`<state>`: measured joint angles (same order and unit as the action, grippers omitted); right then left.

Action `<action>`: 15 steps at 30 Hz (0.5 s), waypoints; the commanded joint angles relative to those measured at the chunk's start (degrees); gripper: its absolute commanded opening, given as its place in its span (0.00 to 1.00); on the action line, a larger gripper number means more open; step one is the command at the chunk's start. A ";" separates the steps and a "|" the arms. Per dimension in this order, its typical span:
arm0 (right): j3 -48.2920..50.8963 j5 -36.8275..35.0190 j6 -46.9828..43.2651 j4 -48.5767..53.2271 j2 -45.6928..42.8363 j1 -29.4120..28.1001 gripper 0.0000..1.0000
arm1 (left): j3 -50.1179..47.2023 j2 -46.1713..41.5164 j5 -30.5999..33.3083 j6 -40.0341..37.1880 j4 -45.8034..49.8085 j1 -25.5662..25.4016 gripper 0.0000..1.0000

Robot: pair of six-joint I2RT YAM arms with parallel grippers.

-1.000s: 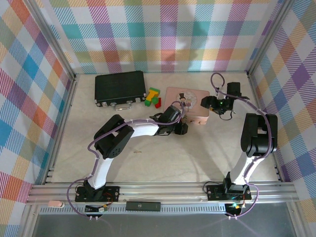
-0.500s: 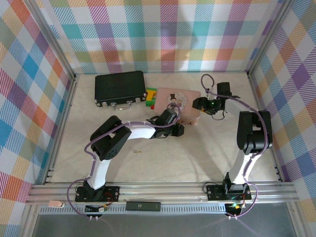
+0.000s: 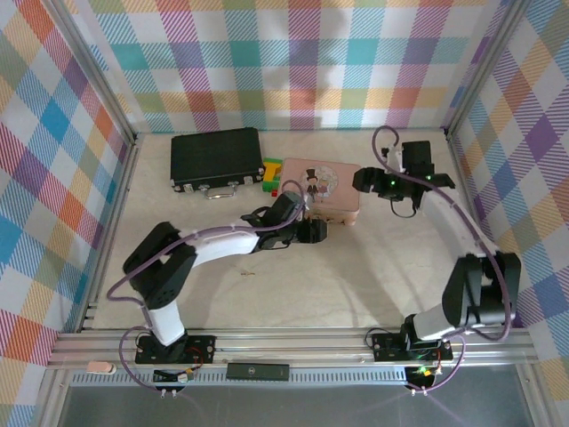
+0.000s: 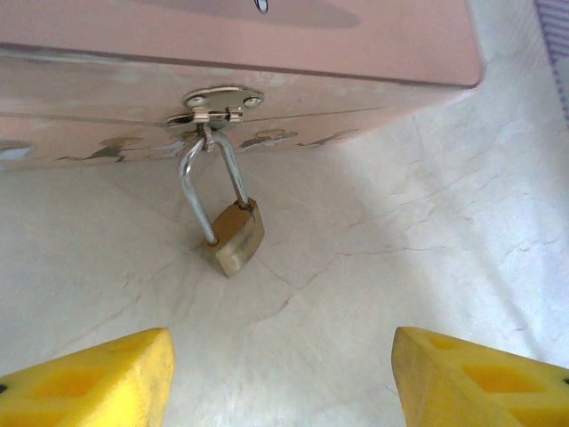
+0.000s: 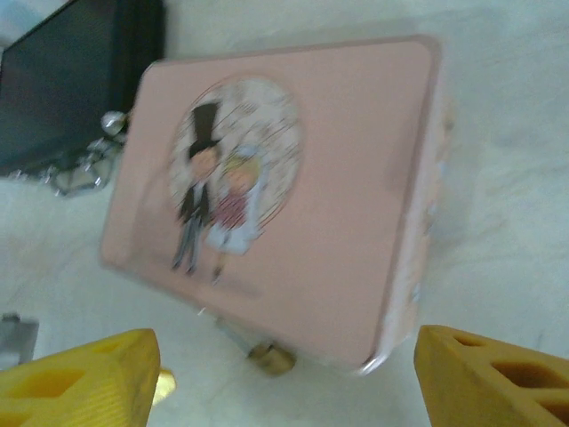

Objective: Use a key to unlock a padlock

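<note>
The padlock (image 4: pixel 233 240), small and brass with a silver shackle, hangs from the hasp on the front of the pink tin box (image 4: pixel 267 53) and rests on the table. My left gripper (image 4: pixel 280 374) is open just in front of it, nothing between its yellow fingers (image 4: pixel 98 374). In the top view the left gripper (image 3: pixel 313 231) sits at the near edge of the box (image 3: pixel 320 187). My right gripper (image 3: pixel 364 182) hovers open at the box's right end, over the lid (image 5: pixel 293 196), with the padlock (image 5: pixel 271 358) below. A tiny thin object (image 3: pixel 249 273) lies on the table; I cannot tell whether it is the key.
A black case (image 3: pixel 216 158) lies at the back left, with coloured toy blocks (image 3: pixel 271 173) between it and the box. Plaid walls and metal rails close in the table on three sides. Bare table stretches in front of the arms.
The left gripper's jaws have opened and drawn back from the padlock. The box has shifted left toward the blocks. The right gripper has opened a little wider beside the box.
</note>
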<state>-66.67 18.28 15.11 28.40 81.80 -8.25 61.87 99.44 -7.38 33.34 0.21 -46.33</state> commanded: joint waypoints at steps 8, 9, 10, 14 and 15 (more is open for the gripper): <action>10.24 -7.52 10.55 3.29 -5.42 -26.07 0.72 | -11.16 -20.12 4.48 7.49 13.85 9.43 0.81; 10.70 -8.04 11.18 1.97 -4.85 -28.37 0.72 | -12.14 -21.42 4.39 7.53 13.98 10.70 0.83; 10.75 -8.94 11.32 0.93 -3.68 -31.01 0.72 | -13.19 -22.82 4.56 7.71 14.20 12.30 0.84; 8.24 -12.24 10.48 -1.70 3.08 -40.20 0.71 | -17.34 -26.90 3.87 7.65 13.53 18.47 0.85; 6.76 -12.92 10.10 -2.08 5.48 -42.30 0.70 | -18.23 -27.80 3.38 7.58 13.50 20.09 0.85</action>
<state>-57.32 8.88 24.56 29.36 82.98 -46.59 45.91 73.84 -3.79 40.29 12.08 -29.10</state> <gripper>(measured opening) 0.703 0.851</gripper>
